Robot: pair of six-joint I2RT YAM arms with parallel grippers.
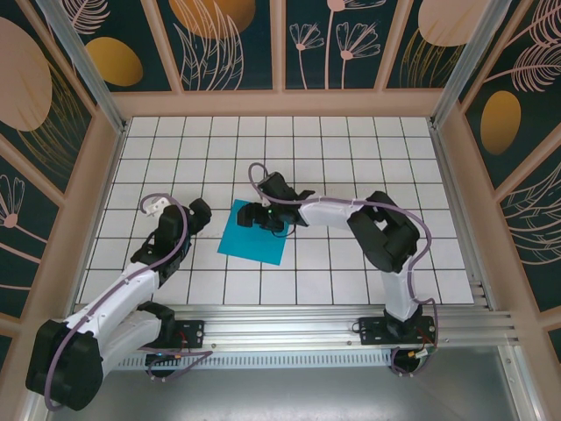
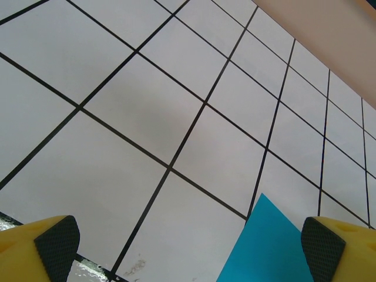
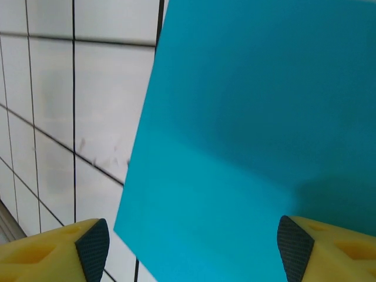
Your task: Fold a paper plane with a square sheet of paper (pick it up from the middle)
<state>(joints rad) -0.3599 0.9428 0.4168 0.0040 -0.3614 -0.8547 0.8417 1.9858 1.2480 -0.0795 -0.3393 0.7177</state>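
The white tiled table [image 1: 351,167] carries the square sheet of paper [image 1: 256,241], lying flat near its centre. The right gripper [image 1: 255,216] hangs over the sheet's far part, jaws spread and grasping nothing. The left gripper [image 2: 188,238], fully released, sits just beside the sheet's left corner.

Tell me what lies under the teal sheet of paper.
The square sheet of paper lies flat on the white tiled table; grid lines run up to its edges. Anything directly beneath is covered. The right hand hangs open above it.
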